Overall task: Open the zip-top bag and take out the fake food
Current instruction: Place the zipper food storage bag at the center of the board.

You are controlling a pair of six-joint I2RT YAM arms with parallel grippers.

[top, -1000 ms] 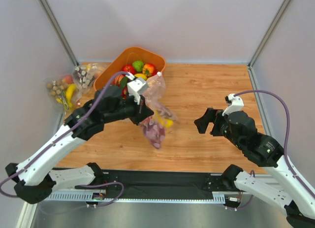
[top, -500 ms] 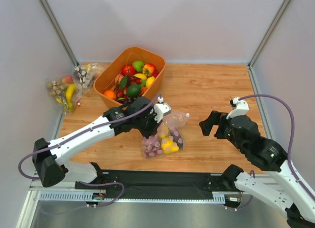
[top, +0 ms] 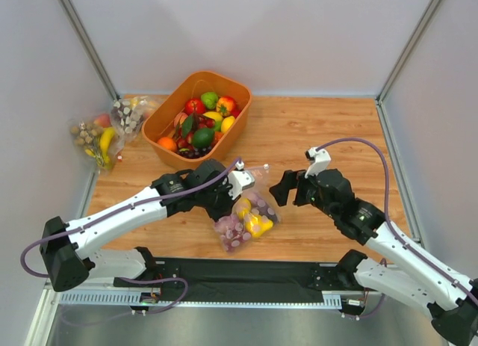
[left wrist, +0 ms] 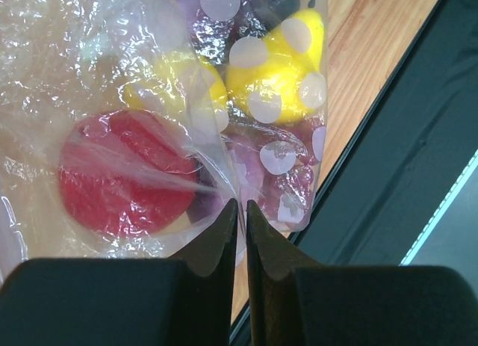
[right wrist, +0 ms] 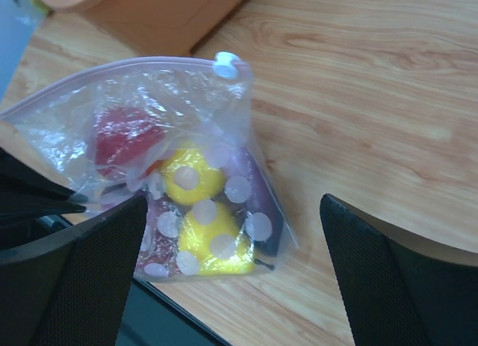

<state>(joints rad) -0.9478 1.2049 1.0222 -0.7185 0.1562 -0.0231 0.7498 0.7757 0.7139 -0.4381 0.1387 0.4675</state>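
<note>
We see the wooden bench (top: 328, 129) carrying everything. The left arm (top: 127, 211) reaches across it. The left jaws are nearly together with a sliver between them, and bag film is drawn to their tips; we cannot tell whether they pinch it. The right arm (top: 358, 215) holds the right jaws wide apart, gripping nothing. An orange tub (top: 160, 118) sits beyond the left jaws. The bag (top: 258, 208) lies on the bench at the left jaws' tips and below the right jaws. It holds yellow fruits (left wrist: 280, 69), a red apple (left wrist: 123, 174) and purple pieces (top: 230, 228).

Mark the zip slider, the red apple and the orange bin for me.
zip slider (right wrist: 225, 64), right wrist view, on its white knob.
red apple (left wrist: 119, 174), left wrist view, middle of its red face.
orange bin (top: 175, 99), top view, bare inner left wall.
</note>
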